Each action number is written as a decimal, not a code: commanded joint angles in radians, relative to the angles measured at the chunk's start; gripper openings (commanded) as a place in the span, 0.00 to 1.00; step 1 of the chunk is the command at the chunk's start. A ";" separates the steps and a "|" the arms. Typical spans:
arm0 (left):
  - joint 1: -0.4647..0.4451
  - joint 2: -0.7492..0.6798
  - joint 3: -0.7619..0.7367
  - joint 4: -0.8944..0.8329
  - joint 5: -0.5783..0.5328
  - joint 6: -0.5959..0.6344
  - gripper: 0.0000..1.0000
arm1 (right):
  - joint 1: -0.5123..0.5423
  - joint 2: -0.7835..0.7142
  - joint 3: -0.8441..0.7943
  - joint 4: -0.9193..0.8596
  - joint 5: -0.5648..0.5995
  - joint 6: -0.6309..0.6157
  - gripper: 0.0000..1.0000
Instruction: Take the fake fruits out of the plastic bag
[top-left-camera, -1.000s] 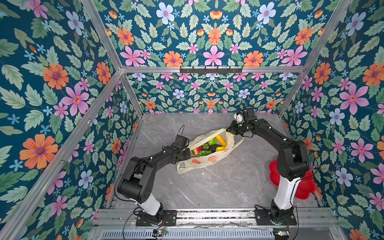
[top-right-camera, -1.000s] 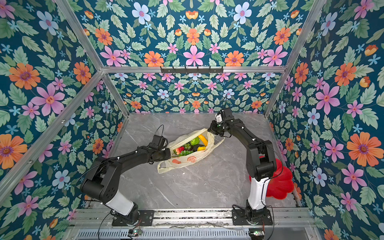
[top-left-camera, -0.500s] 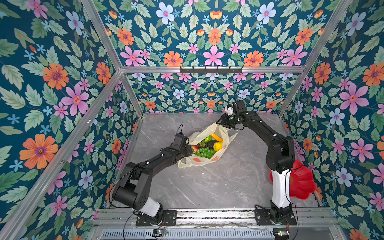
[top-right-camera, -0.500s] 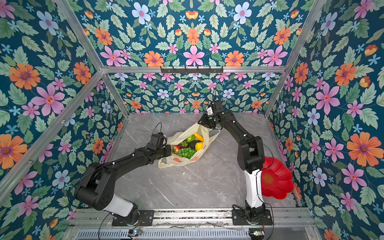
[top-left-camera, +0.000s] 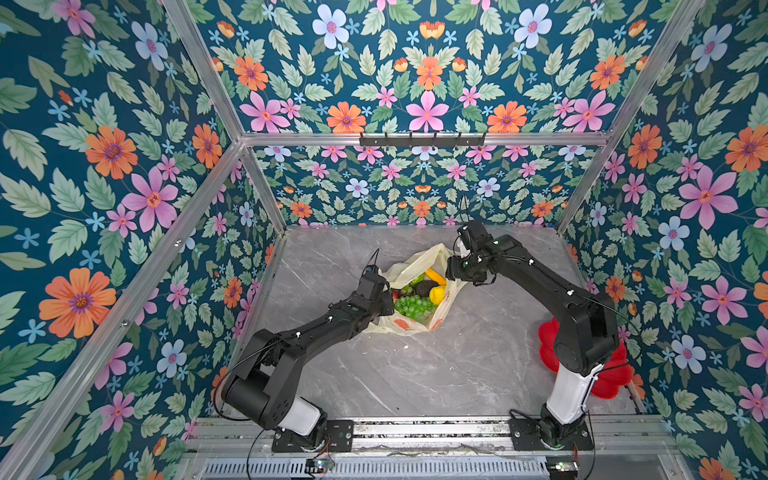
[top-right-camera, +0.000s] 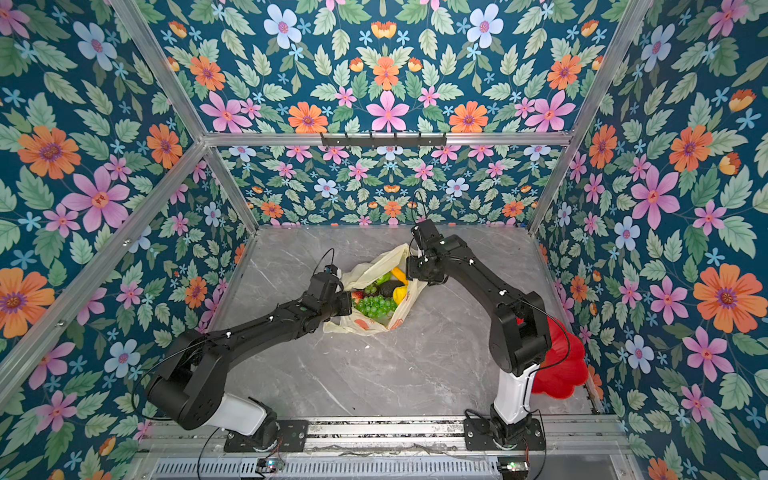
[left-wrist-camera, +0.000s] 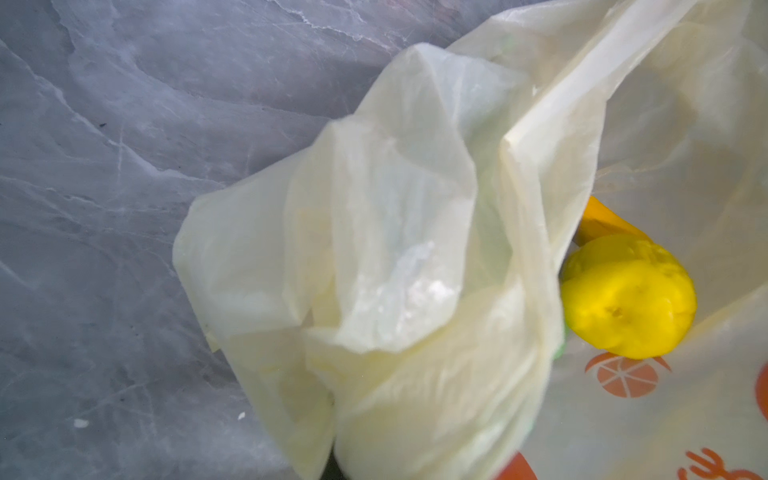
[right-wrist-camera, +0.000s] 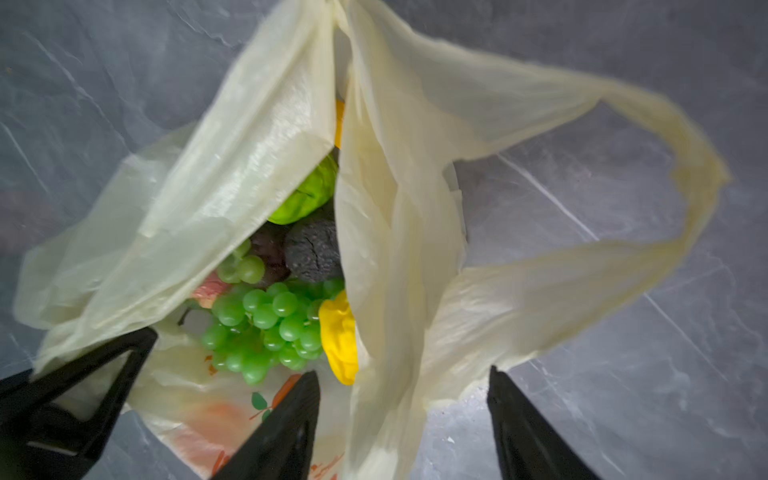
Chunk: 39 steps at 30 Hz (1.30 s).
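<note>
The cream plastic bag (top-left-camera: 415, 262) (top-right-camera: 376, 266) stands open mid-table with the fake fruits inside: green grapes (top-left-camera: 413, 305) (right-wrist-camera: 266, 328), a yellow lemon (top-left-camera: 436, 295) (left-wrist-camera: 627, 295), a dark avocado (top-left-camera: 424, 287) (right-wrist-camera: 311, 253), a banana (top-left-camera: 435, 275) and a bumpy green fruit (right-wrist-camera: 307, 195). My left gripper (top-left-camera: 388, 297) (top-right-camera: 347, 299) is shut on the bag's left rim; bag film (left-wrist-camera: 395, 257) hides its fingers in the left wrist view. My right gripper (top-left-camera: 451, 270) (right-wrist-camera: 403, 372) hangs open over the right rim, one finger inside the mouth, one outside, holding nothing.
A red flower-shaped plate (top-left-camera: 611, 374) (top-right-camera: 561, 365) lies at the right edge behind the right arm's base. A loose bag handle (right-wrist-camera: 685, 158) loops onto the grey marble table (top-left-camera: 415, 374). Floral walls enclose three sides.
My right gripper has opened, let go of the bag's rim and moved level toward the bag's mouth. The bag went from stretched flat to bunched upright. The left gripper kept its grip.
</note>
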<state>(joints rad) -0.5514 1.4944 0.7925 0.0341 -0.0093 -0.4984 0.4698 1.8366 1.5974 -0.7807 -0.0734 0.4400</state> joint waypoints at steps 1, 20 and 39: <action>-0.001 0.003 0.002 0.030 -0.043 -0.015 0.00 | 0.005 -0.031 -0.061 0.029 -0.003 0.045 0.54; 0.117 0.033 -0.083 0.142 0.078 -0.122 0.00 | -0.091 -0.079 -0.451 0.473 -0.167 0.065 0.00; 0.128 -0.149 -0.225 0.189 -0.039 -0.142 0.00 | 0.044 0.061 -0.286 0.473 -0.233 0.017 0.00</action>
<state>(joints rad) -0.4252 1.3678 0.5842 0.1898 -0.0250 -0.6502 0.5026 1.8973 1.3067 -0.3168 -0.2855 0.4683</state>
